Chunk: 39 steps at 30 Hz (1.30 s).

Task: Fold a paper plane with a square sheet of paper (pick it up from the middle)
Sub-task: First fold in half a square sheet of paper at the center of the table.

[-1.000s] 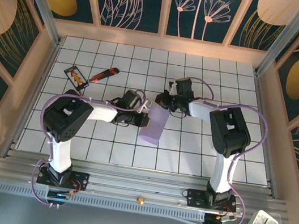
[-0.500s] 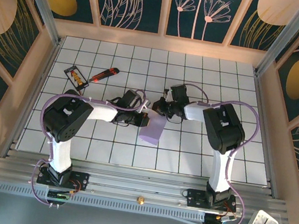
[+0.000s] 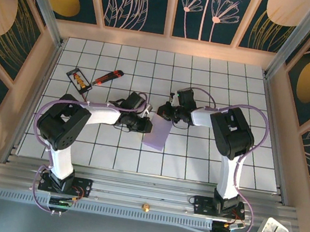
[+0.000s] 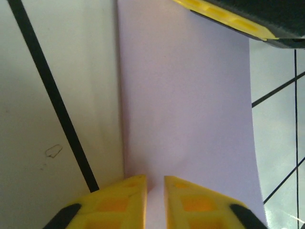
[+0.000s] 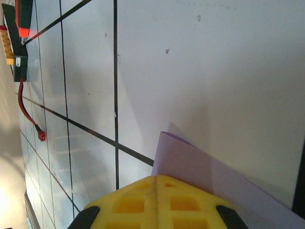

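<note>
Near the middle of the table [image 3: 207,160], the sheet of paper [image 3: 156,134] lies folded into a narrow strip (one far corner slightly lifted), with the left gripper [image 4: 155,191] at its left edge, fingers a sliver apart, and the right gripper [image 5: 156,180] at its far end, fingers pressed together.

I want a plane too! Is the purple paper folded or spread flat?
Folded: the paper is a narrow strip, and two layers show at its corner.
</note>
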Tool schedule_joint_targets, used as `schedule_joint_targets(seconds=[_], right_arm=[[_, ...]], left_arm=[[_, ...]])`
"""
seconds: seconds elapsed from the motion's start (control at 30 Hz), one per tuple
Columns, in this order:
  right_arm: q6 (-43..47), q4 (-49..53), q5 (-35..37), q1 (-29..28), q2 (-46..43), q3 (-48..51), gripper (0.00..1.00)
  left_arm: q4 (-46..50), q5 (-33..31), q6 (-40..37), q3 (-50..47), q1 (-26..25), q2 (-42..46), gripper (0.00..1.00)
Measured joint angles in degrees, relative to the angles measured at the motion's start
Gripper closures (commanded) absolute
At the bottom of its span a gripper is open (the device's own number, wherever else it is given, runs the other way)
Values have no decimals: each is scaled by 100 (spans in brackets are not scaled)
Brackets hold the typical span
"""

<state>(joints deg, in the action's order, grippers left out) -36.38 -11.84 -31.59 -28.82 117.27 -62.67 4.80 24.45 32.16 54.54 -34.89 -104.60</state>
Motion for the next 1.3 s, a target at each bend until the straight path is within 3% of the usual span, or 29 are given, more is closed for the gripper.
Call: schedule_joint_targets(seconds=[0.1,0.67,1.3], right_arm=[[2,-44,-2,0,-7,24,100],[4,-133,0,0,-15,74,100],[-4,-131,0,-2,-15,76,100]], left_arm=[[22,90,151,90,55,-28,100],[17,157,251,960,201,-745,100],[-527,433,-46,-122,208,-251,100]])
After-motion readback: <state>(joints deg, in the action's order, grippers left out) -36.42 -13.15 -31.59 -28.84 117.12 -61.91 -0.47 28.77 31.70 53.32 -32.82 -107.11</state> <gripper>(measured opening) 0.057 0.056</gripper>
